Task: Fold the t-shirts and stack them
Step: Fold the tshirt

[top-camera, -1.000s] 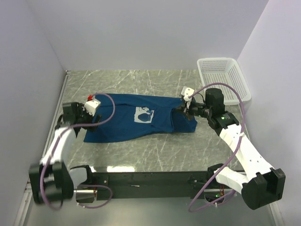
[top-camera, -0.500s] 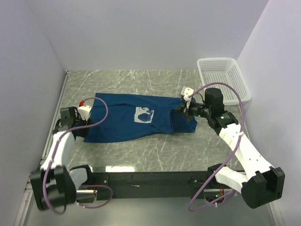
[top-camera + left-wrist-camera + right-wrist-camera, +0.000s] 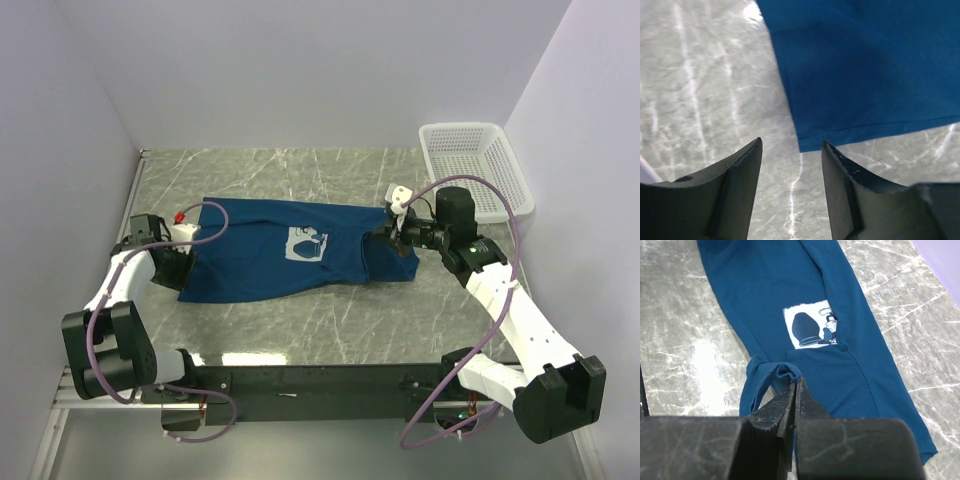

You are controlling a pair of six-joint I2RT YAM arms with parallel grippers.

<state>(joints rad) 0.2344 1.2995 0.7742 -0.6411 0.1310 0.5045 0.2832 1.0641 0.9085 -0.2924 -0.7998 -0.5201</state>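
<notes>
A dark royal-blue t-shirt [image 3: 250, 268] lies stretched across the middle of the top view on the grey marble table [image 3: 300, 325]. It forms a long band running from left of centre to right of centre, with its pale square print [image 3: 306, 243] face up near the middle.

The left gripper [image 3: 176, 262] sits low at the shirt's left end, at the left of the frame. Its wrist view shows the two dark fingers [image 3: 740, 172] at the bottom of the frame, standing apart with bare marble between them and nothing held. The shirt's hemmed corner lies just ahead of the gap (whether a fingertip touches the cloth I cannot tell).

The right gripper [image 3: 388, 236] is at the shirt's right end, right of centre in the top view. Its wrist view shows the jaws pressed together at the bottom centre, pinching a bunched fold of the blue fabric at their tips. The print sits just above that fold.

A white plastic mesh basket [image 3: 455, 128] stands at the upper right of the top view, well apart from the shirt.
</notes>
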